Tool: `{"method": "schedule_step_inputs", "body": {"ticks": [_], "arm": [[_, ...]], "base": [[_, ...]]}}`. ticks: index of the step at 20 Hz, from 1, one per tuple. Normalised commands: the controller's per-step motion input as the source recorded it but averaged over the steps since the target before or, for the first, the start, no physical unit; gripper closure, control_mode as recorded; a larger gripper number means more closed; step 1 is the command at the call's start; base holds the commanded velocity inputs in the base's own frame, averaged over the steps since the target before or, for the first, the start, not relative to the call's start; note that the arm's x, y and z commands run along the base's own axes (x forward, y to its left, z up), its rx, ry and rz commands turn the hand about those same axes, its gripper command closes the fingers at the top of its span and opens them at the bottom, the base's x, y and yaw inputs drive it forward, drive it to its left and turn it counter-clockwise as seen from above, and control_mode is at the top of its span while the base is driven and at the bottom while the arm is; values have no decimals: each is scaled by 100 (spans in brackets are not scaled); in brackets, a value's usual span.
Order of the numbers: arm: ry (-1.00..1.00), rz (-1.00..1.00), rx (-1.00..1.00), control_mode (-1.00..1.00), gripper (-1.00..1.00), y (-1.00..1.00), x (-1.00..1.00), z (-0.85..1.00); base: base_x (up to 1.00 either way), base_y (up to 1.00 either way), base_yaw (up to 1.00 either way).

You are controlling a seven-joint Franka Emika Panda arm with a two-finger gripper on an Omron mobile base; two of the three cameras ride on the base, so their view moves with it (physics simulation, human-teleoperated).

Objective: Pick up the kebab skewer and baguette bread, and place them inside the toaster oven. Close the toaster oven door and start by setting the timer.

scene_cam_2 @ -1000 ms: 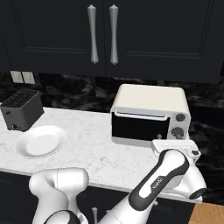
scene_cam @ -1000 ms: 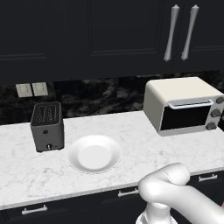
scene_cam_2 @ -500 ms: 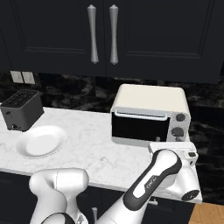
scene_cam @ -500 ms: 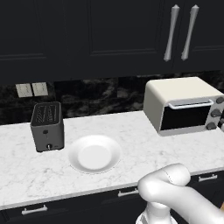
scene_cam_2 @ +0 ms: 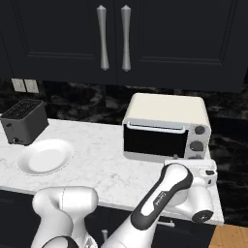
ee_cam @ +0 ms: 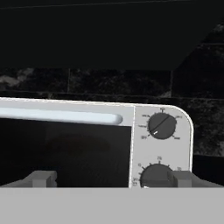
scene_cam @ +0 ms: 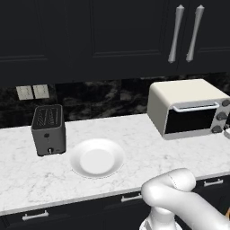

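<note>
So the gripper (ee_cam: pixel 112 178) has its fingers spread wide, nothing between them and nothing touched. In the hand view one fingertip (ee_cam: pixel 41 178) sits low in front of the dark glass and the other sits in front of the lower knob (ee_cam: pixel 154 176), so the gap spans the right part of the door and the edge of the control panel.

Straight ahead of the fingers is the toaster oven (ee_cam: pixel 183 144). The toaster oven door (ee_cam: pixel 65 148) is shut, with its pale handle bar (ee_cam: pixel 61 116) running along the top edge of the glass. Upper knob (ee_cam: pixel 162 125) is up on the right panel, pointer tilted toward lower left. Can't make out anything inside through the glass, too dark.

From the right base view the hand is low at the front right corner of the oven (scene_cam_2: pixel 167 128), near the knobs, close in front of the panel.

Further out on the marble counter (scene_cam: pixel 134 148): a white plate (scene_cam: pixel 97 157) with nothing on it, and a dark slot toaster (scene_cam: pixel 48 130) just beside it on the left. Dark cabinets (scene_cam: pixel 134 31) with two silver handles hang above.
</note>
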Motion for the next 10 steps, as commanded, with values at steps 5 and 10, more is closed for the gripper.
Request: {"method": "schedule_step_inputs", "body": {"ticks": [5, 10], "arm": [[3, 0, 0, -100, -100, -17, 0, -35], [1, 0, 3, -100, -100, -20, 1, -27]], "base": [[0, 0, 0], [0, 0, 0]]}}
